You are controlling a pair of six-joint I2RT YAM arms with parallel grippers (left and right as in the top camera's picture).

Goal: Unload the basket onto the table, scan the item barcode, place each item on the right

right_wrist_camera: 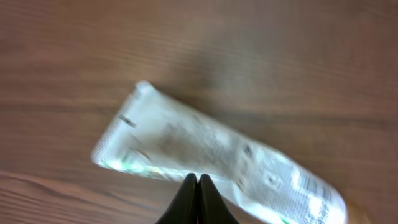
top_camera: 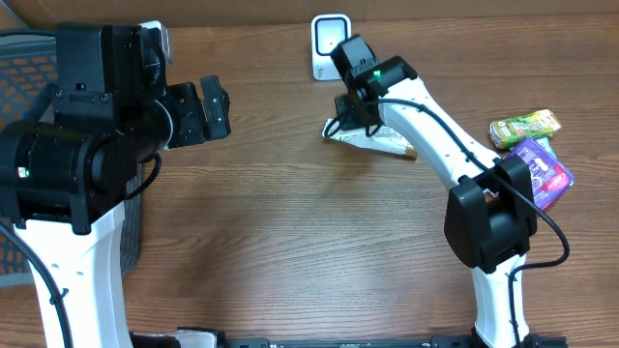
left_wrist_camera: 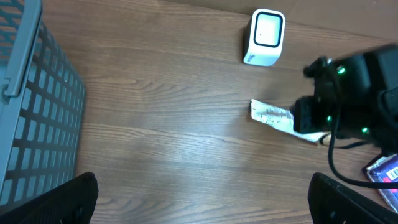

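At the far left, a grey slatted basket (top_camera: 17, 72) sits at the edge of the wooden desk (top_camera: 290, 242). Beside it the left pincer (top_camera: 200, 111) hangs above bare wood with its jaws spread wide and nothing between them. Further right, at the back edge of the desk, stands a small white barcode scanner (top_camera: 330, 43). Just in front of it lies a silvery white sachet (top_camera: 372, 141) with fine print, set at a slant. The right pincer (top_camera: 348, 118) is at the sachet's left end, jaws closed tight. In the right wrist view the tips meet at the sachet's near edge, but whether they pinch it cannot be told. At the far right lie a green snack packet (top_camera: 525, 126) and a purple packet (top_camera: 542, 170), touching.
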